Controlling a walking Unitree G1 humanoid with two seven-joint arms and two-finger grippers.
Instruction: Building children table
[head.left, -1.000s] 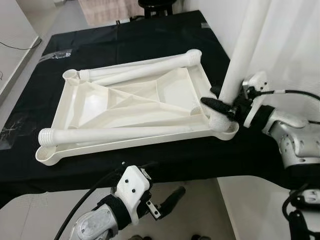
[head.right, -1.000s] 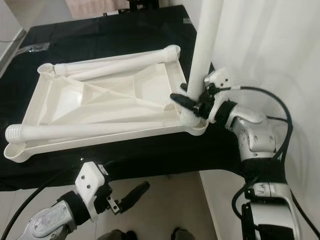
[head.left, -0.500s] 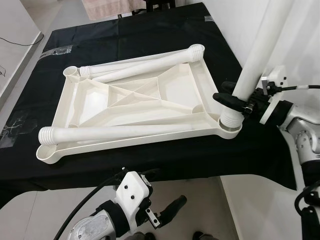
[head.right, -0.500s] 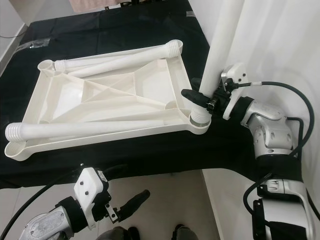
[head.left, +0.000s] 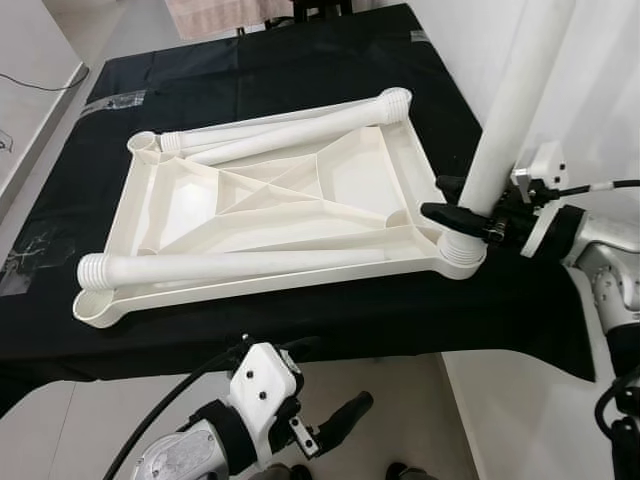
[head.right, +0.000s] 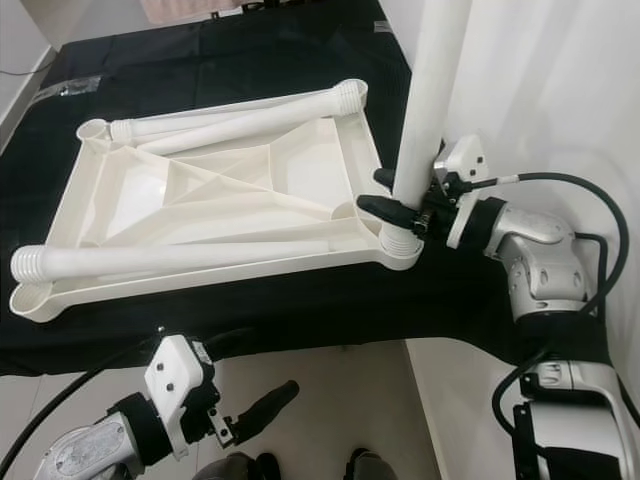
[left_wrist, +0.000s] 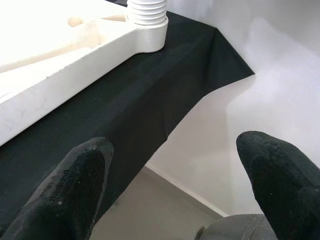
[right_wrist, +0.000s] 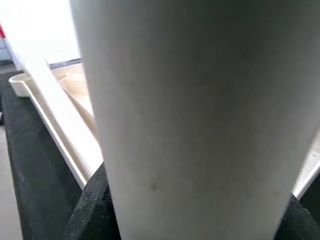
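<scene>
While our left gripper (head.left: 335, 425) is hanging idle just off the table's near edge, fingers apart, our right gripper (head.left: 455, 208) is clamping the upright leg (head.left: 505, 120), its long axis vertical over the tabletop's (head.left: 270, 200) near-right corner socket (head.left: 462, 255).

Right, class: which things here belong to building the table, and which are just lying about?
Belonging to the job:
- upturned white tabletop
- upright leg held at its corner by the right claw
- loose legs lying on it

Lying about:
- black cloth
- clear wrapper
- left claw, idle
</scene>
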